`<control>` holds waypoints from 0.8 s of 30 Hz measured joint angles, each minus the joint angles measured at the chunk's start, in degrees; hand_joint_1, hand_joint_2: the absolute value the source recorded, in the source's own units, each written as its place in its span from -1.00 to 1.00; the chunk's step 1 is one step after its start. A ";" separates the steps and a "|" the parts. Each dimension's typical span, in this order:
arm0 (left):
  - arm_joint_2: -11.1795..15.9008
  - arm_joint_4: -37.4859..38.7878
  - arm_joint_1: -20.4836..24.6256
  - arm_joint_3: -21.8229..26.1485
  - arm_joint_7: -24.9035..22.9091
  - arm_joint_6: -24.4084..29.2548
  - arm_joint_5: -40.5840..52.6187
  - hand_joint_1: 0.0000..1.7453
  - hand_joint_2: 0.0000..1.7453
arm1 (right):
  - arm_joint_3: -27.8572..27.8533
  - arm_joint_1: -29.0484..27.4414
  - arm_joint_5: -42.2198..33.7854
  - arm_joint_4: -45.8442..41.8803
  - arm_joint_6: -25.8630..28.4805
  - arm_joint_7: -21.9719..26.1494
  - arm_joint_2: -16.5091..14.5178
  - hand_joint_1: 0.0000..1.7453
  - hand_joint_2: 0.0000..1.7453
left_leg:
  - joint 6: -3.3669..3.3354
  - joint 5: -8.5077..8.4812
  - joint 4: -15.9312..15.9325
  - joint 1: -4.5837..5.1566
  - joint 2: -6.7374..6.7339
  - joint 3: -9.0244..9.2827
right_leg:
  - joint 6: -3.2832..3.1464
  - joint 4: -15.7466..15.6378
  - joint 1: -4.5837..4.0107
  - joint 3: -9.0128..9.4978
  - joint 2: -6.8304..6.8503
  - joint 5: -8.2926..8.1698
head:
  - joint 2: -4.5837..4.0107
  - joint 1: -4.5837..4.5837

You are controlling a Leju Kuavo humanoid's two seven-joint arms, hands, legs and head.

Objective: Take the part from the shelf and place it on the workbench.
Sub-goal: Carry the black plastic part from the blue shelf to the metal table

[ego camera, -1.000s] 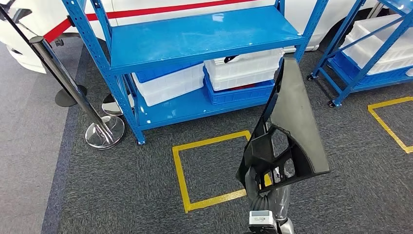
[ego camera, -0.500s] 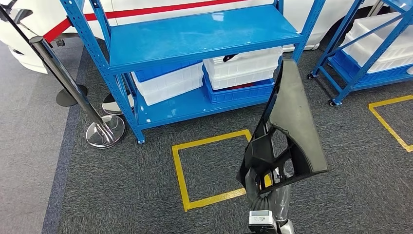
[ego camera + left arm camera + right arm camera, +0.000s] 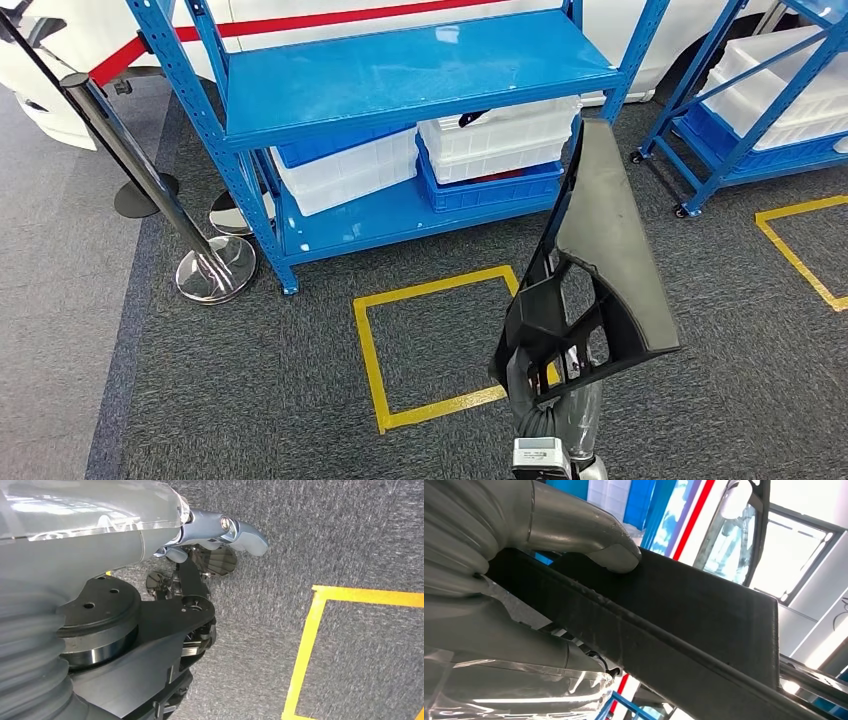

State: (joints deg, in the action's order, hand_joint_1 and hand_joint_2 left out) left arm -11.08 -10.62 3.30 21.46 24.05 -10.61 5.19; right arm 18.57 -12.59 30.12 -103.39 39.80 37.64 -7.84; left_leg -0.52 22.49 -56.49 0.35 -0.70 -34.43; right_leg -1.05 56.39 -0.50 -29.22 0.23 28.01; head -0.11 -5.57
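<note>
Barely shifted since before: right hand (image 3: 549, 580) still clamps the part (image 3: 600, 240), long axis pointing up from it.

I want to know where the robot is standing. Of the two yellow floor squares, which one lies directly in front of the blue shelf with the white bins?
The yellow square left of the held black part, fully outlined before that shelf. The other yellow square is cut off at the right edge.

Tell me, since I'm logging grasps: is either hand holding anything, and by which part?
The right hand holds the black part by its lower, ribbed end. The left hand holds nothing.
</note>
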 joint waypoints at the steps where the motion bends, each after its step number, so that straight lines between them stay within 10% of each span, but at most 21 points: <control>1: 0.00 0.00 0.00 0.00 0.01 -0.03 0.05 -1.00 1.00 | -0.02 -0.04 0.26 -0.11 0.00 -0.22 -0.10 1.00 1.00 | -0.02 0.01 -0.04 0.01 0.00 -0.02 | 0.03 -0.01 0.02 0.00 0.00 -0.02 | 0.00 0.00; 14: 0.02 0.00 0.01 0.01 0.41 -0.20 0.27 -1.00 1.00 | -2.07 -0.96 2.68 -1.18 0.00 -0.48 -2.27 1.00 1.00 | -1.16 -0.06 0.11 -0.02 -0.04 -0.28 | 1.26 0.46 0.18 -0.21 -0.01 0.48 | 0.00 0.01; 19: -0.01 -0.01 0.07 0.03 0.50 -0.21 0.30 -1.00 1.00 | -2.78 -1.39 2.71 -1.54 0.02 -0.26 -2.39 1.00 1.00 | -1.69 -0.69 0.70 -0.25 -0.54 -0.74 | 2.34 15.21 0.85 -6.68 -0.20 8.95 | 0.00 0.02; 21: -0.01 0.00 0.02 0.04 0.51 -0.21 0.32 -1.00 1.00 | -2.96 -1.59 2.71 -1.54 0.08 -0.18 -2.39 1.00 1.00 | -1.55 -0.80 0.45 -0.28 -1.07 -1.09 | 2.67 15.26 1.26 -6.59 -0.09 7.79 | 0.00 0.02; 24: -0.01 -0.01 0.03 0.04 0.54 -0.21 0.38 -1.00 1.00 | -3.18 -1.60 2.77 -1.55 0.12 0.18 -2.54 1.00 1.00 | -0.89 -0.69 -0.45 -0.30 -2.09 -1.49 | 2.68 4.07 1.61 -1.00 1.82 2.61 | -0.01 0.03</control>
State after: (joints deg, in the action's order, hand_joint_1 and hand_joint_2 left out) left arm -11.09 -10.63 3.33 21.51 24.58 -10.82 5.57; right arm 15.39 -14.19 32.89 -104.94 39.92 37.82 -10.38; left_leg -1.41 21.80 -56.93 0.05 -2.79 -35.92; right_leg 1.63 60.45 1.10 -30.21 2.05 30.62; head -0.11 -5.55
